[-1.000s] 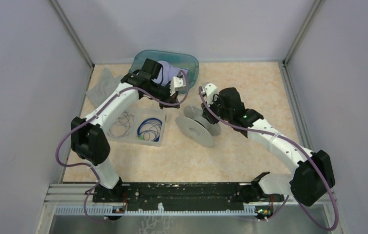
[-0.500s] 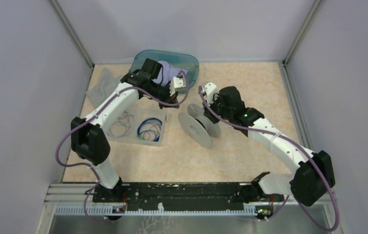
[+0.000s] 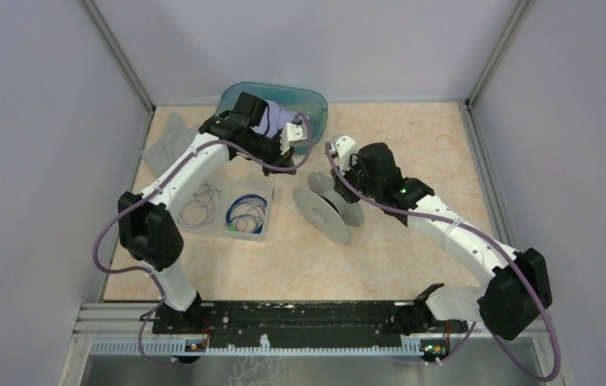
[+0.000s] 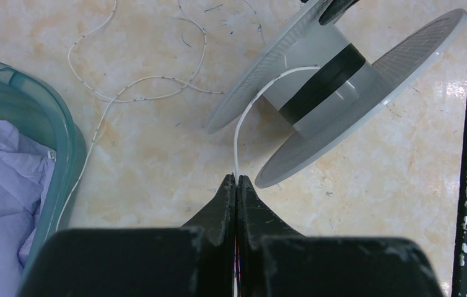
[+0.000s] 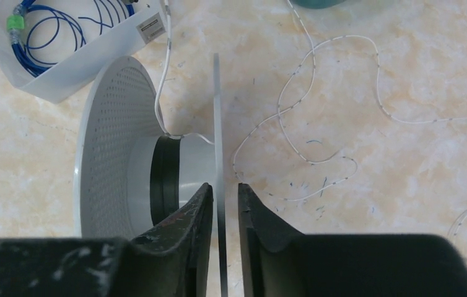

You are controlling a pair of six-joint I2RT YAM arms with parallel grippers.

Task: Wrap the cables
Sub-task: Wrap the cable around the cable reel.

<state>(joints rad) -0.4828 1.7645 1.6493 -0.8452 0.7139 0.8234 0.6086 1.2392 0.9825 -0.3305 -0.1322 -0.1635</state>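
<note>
Here the tray (image 3: 245, 236) holds blue cables (image 3: 232, 214), the teal bin (image 3: 318, 103) lilac cloth (image 3: 277, 115).

One perforated spool (image 3: 330, 211) at the table's centre. At its nine o'clock, one clear two-compartment tray (image 3: 251, 236). Three cables: one blue coil (image 3: 235, 215), one whitish coil (image 3: 195, 215), one white cable (image 4: 236, 148). At eleven o'clock, one teal tub (image 3: 317, 101) and one lavender cloth (image 3: 277, 117).

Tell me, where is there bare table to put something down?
Far right corner, between the right arm and right wall. Also the near strip between spool, tray and base rail. Crowded far left and centre: bin, left arm, loose white cable.
</note>
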